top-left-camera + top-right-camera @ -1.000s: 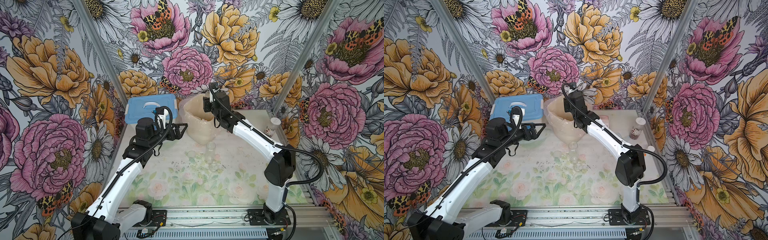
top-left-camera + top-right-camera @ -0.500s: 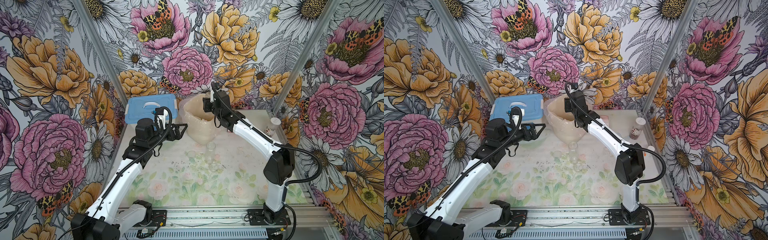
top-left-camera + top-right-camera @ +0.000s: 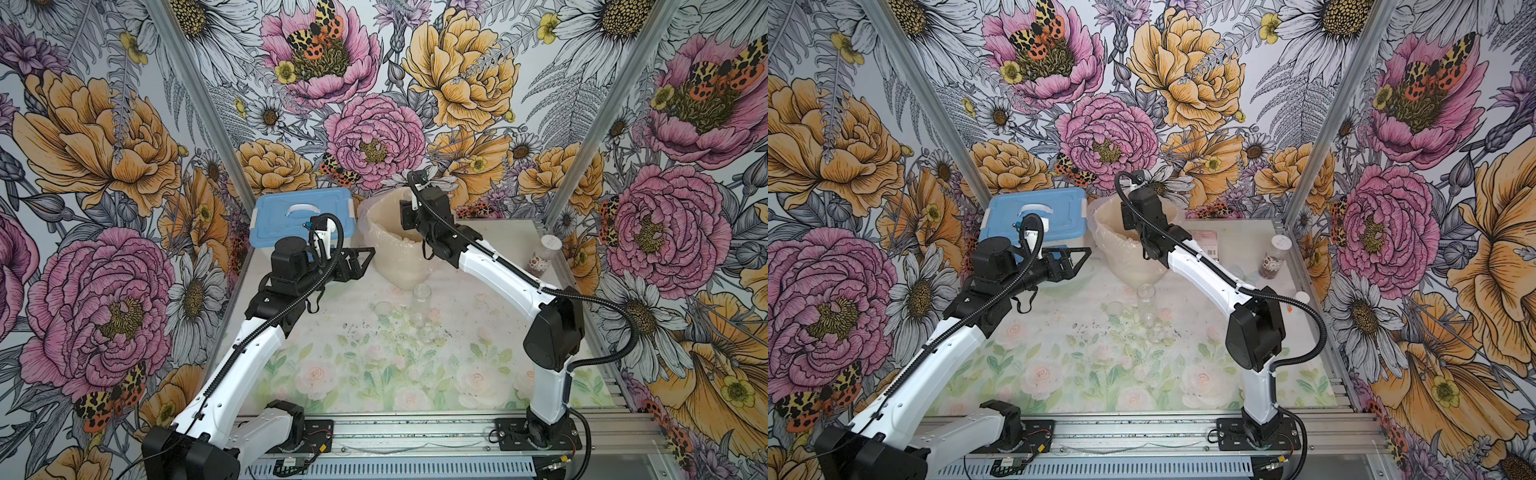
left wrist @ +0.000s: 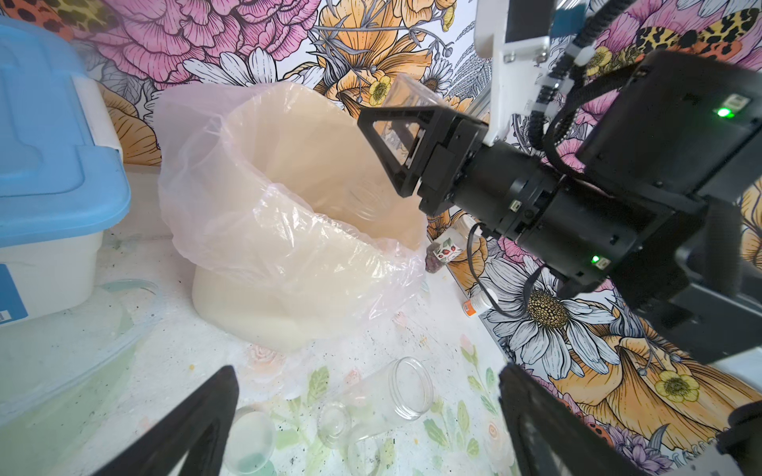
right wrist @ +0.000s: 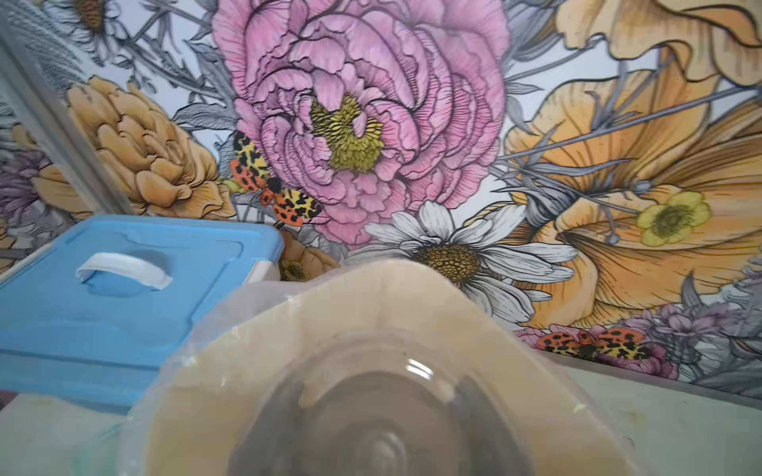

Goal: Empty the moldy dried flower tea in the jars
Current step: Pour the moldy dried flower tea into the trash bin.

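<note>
- White storage box with blue lid [image 3: 299, 212]: hard moulded plastic, not involved.
- Left gripper [image 3: 363, 259]: jaws spread wide, nothing held, hovering just beside the bin. The bag could be snagged if it is swung in.
- Cream bin lined with thin crinkly translucent bag [image 4: 268, 255]: flimsy rim that could be nudged or tipped by the arm above.
- Right gripper [image 4: 387, 140]: jaws narrowed on a clear smooth cylindrical jar [image 4: 406, 92], tilted over the bin mouth and apparently empty. The slick wall could slip and the jar be dropped in.
- Clear open jar standing upright: round, easily tipped. Dark tea crumbs [image 3: 361, 328] are scattered on the tabletop nearby.
- Labelled white-lidded jar [image 3: 1276, 255], near the right wall: capped, reddish dried buds seen inside, judged not yet emptied.
</note>
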Controlling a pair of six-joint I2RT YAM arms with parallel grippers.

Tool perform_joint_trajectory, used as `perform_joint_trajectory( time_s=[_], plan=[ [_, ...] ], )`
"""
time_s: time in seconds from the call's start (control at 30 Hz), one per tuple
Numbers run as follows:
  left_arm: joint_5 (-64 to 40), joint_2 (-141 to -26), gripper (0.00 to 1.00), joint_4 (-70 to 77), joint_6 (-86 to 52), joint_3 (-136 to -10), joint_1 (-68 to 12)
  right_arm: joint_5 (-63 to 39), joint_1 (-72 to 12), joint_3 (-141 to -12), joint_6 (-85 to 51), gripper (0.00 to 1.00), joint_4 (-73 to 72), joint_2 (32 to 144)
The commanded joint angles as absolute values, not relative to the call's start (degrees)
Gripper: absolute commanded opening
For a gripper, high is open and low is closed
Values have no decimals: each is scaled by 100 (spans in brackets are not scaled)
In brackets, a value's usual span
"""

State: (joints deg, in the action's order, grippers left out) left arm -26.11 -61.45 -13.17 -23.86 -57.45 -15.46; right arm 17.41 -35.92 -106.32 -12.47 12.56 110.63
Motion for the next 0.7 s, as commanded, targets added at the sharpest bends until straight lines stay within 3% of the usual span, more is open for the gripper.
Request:
perform_joint_trajectory(
  time_s=[0.0, 0.23, 0.43, 0.67],
  plan=[
    [-2534, -6073, 99, -1003, -2556, -5644, -1494, 1235, -3208, -10682, -2074, 0, 1187, 10985],
    [-2634, -6108, 99, -106, -3737, -5479, -1494, 1306, -3121, -10876, -2628, 0, 1163, 10486],
    [-2802, -6137, 99, 839, -4911, -5427, -1516, 600, -3041, -10804, -3471, 0, 988, 9980],
    [-3320, -6510, 99, 1968, -5925, -5472, -1591, 52, -2999, -9544, -5130, 0, -137, 9208]
  ],
)
